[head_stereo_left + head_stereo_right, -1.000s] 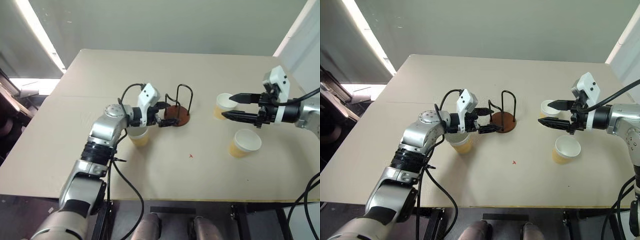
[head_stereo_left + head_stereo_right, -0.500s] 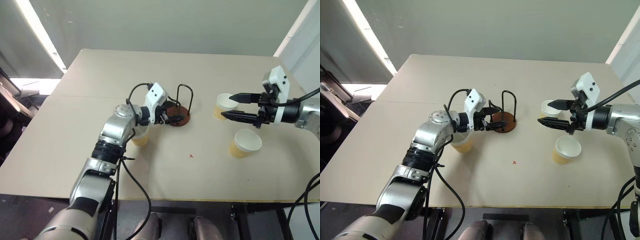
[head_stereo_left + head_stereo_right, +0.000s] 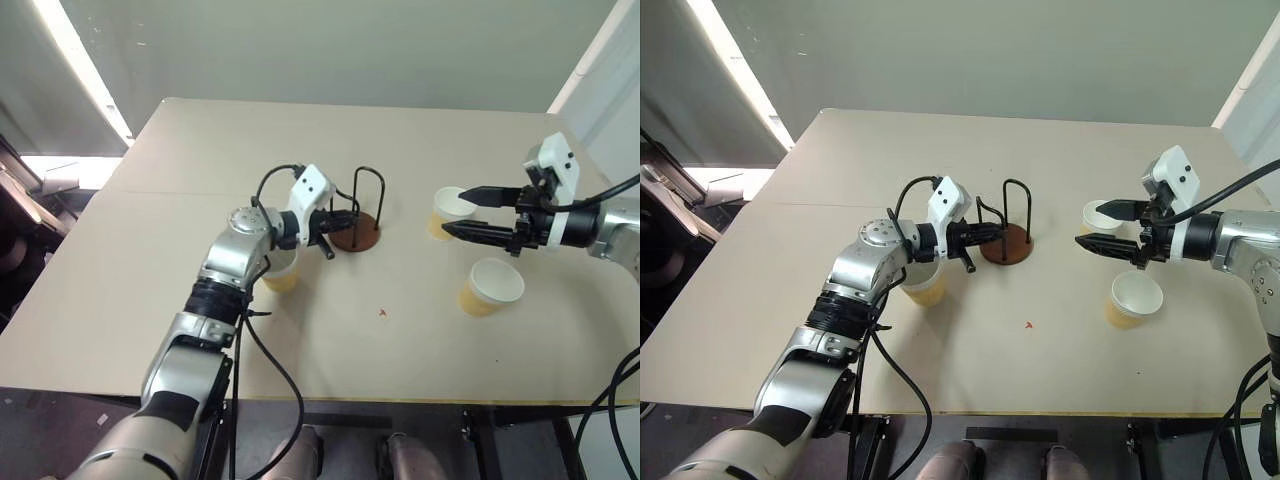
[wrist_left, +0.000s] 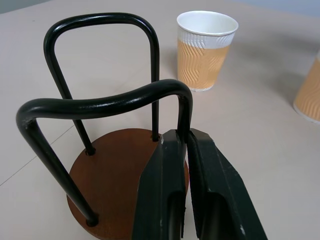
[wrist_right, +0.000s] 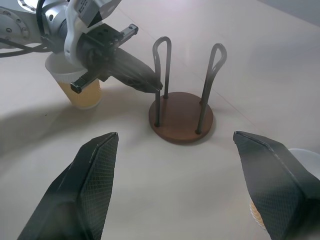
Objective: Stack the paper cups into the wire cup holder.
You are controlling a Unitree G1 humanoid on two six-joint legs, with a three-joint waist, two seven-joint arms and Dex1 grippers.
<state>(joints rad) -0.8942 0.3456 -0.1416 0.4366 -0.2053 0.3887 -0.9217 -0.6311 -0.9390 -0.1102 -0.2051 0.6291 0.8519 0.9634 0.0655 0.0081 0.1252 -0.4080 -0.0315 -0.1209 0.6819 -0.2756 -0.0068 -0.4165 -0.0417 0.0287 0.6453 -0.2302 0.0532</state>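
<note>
The wire cup holder point(image 3: 357, 236), a reddish-brown disc with two black wire arches, stands mid-table. My left gripper point(image 4: 186, 137) is shut on one leg of the nearer arch point(image 4: 184, 107), just below the bend. One paper cup point(image 3: 281, 278) stands upright under my left forearm. Two more stand at the right, one farther point(image 3: 447, 213) and one nearer point(image 3: 490, 287). My right gripper point(image 3: 452, 209) hovers open, empty, above the farther cup, pointing toward the holder point(image 5: 182, 122).
The beige table point(image 3: 380, 340) has bare room in front of the holder and toward its back edge. A seam runs across the left part of the tabletop. Black cables hang from both arms.
My left gripper, open beside the holder a second ago, has closed its fingers on the leg of the near arch. The right arm and all cups have stayed put.
</note>
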